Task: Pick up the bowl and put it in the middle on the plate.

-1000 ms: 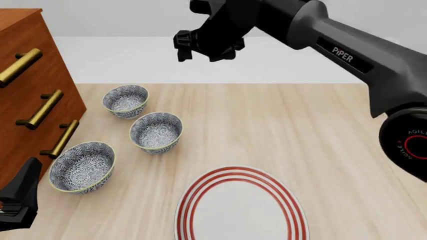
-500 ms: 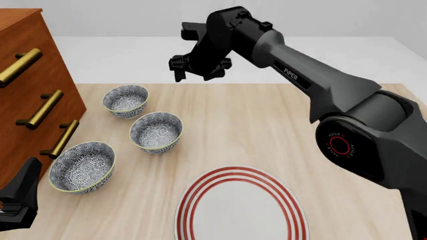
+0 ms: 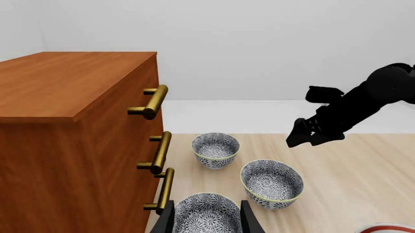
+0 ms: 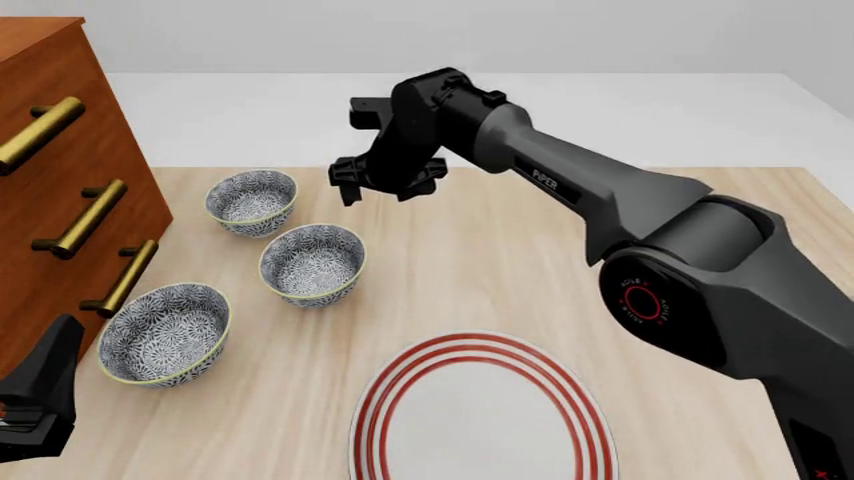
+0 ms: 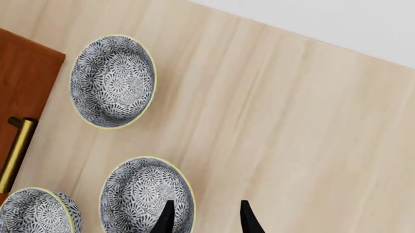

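Note:
Three alike patterned bowls stand left of centre: a far bowl [image 4: 251, 200], a middle bowl [image 4: 312, 262] and a near bowl [image 4: 164, 332]. The red-ringed white plate [image 4: 481, 415] lies at the front edge, partly cut off. My right gripper [image 4: 378, 188] hovers open above the table, just right of the far bowl and behind the middle one. In the right wrist view its gripper [image 5: 206, 221] is empty, with one finger over the middle bowl [image 5: 146, 194]. My left gripper [image 4: 34, 400] rests low at the front left; in the left wrist view its gripper [image 3: 207, 225] is open, framing the near bowl [image 3: 206, 216].
A wooden drawer cabinet [image 4: 67, 170] with brass handles [image 4: 83, 218] stands along the table's left side, close to the bowls. The table's far edge runs just behind the far bowl. The right arm's long black link [image 4: 587, 190] crosses above the table's right half.
The right arm has swung down and toward me, bringing its gripper from high over the back edge to just above the table by the bowls. Bowls, plate and left arm stayed put.

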You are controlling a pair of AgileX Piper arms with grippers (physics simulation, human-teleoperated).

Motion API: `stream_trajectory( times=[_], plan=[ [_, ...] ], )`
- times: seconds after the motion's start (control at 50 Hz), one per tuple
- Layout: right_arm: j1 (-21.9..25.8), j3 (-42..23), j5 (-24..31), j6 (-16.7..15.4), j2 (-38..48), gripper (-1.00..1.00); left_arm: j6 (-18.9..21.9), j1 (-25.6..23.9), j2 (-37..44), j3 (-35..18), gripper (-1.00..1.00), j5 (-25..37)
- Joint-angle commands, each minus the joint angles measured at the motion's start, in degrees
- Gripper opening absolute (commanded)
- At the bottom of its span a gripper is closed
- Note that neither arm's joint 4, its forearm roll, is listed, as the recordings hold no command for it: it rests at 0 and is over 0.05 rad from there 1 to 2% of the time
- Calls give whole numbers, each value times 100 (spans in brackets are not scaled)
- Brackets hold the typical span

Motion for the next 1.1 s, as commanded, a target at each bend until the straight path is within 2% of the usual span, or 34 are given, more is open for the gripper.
stream_trajectory(
  times=[0.02,0.26,0.64,1.1],
  plan=[
    [29,251,-190,-42,113,100,0,0,0,0,100,0],
    [52,410,-320,-110,240,100,0,0,0,0,100,0],
    [315,345,-339,1,478,100,0,0,0,0,100,0],
    [286,375,-405,-16,631,100,0,0,0,0,100,0]
  ],
)
